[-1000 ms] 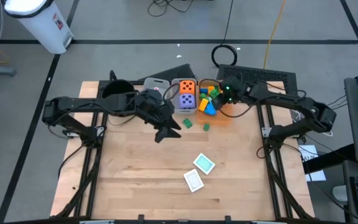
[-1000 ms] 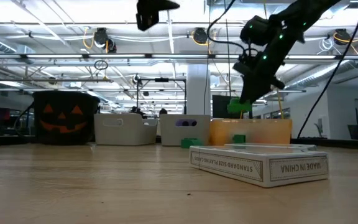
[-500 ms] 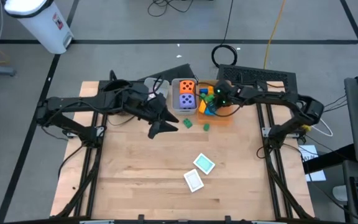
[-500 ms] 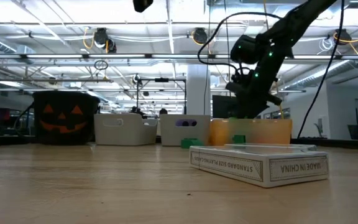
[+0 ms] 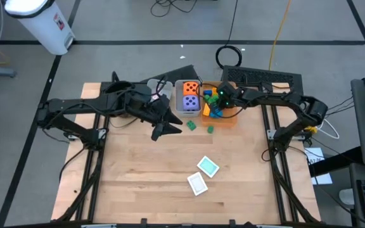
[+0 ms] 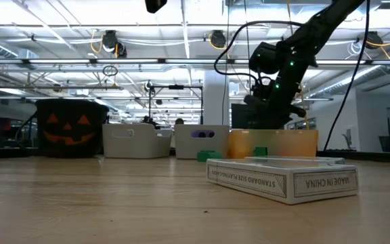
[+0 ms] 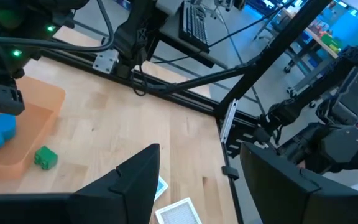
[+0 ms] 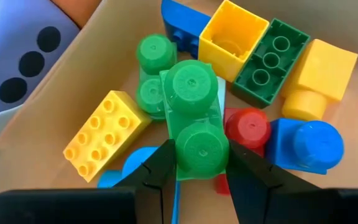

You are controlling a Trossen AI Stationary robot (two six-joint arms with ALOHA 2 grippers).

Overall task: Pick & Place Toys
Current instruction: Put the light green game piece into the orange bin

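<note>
My right gripper [image 8: 197, 165] reaches down into the orange bin [image 5: 228, 120] and is shut on a green two-stud block [image 8: 194, 106], just above a pile of yellow, blue, red and green blocks. My left gripper [image 5: 168, 131] hangs open and empty over the table, in front of the grey bins. Two small green blocks [image 5: 191, 125] [image 5: 210, 130] lie on the wood in front of the bins. An orange die [image 5: 191, 88] and a purple die [image 5: 191, 101] sit in a grey bin. A teal card [image 5: 208, 166] box and a white card [image 5: 197, 183] box lie flat nearer the front. My right gripper pinches the green block between its two fingers, one on each side of the end stud [image 8: 201, 152]. The fingers come slanting down from above. The block's studs face the wrist camera. I cannot tell whether it rests on the blocks under it.
A black pot [image 6: 72, 127] with an orange face stands at the back left, partly under my left arm. A second grey bin [image 5: 160, 85] stands beside the dice bin. The front half of the table, around the card boxes, is bare wood [image 5: 138, 177].
My right gripper has gone down with the green block into the orange bin, still shut on it. My left gripper has risen, still open.
</note>
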